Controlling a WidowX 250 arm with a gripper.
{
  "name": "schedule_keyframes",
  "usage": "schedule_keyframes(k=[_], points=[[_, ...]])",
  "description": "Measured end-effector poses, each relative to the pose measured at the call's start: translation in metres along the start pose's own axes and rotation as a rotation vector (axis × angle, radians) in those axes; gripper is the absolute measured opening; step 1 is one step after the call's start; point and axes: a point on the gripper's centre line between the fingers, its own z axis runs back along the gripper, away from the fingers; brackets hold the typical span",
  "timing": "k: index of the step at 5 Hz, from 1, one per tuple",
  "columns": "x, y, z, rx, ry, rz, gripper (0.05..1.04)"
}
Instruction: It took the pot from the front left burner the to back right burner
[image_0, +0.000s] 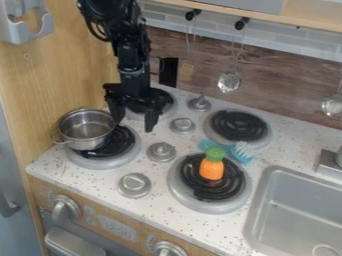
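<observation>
pot (85, 131) sits on the front left burner (122, 143), to the left of my fingers (151, 119) in the camera view and a little toward the front edge. its rim lies beside the nearer finger; contact, cannot tell. fingers apart, nothing between them. body round, so no long axis to match. next, i judge: shift left, straddle the rim, then carry to the back right burner (237, 125). count: one pot, four burners, one orange toy (212, 170), one blue brush (242, 152).

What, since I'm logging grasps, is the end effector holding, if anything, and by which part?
Nothing is held: the end effector is open, with the pot beside it.
</observation>
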Motion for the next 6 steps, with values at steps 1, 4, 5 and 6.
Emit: schedule_keyframes(k=[1,4,5,6], points=[[-0.002,0.021,-0.008,0.014,0.015,0.055,0.999],[-0.009,0.027,-0.040,-0.021,0.110,0.039,0.938],[-0.012,0.026,-0.045,-0.026,0.129,0.044,0.624],[-0.013,0.024,-0.044,-0.033,0.140,0.028,0.336]])
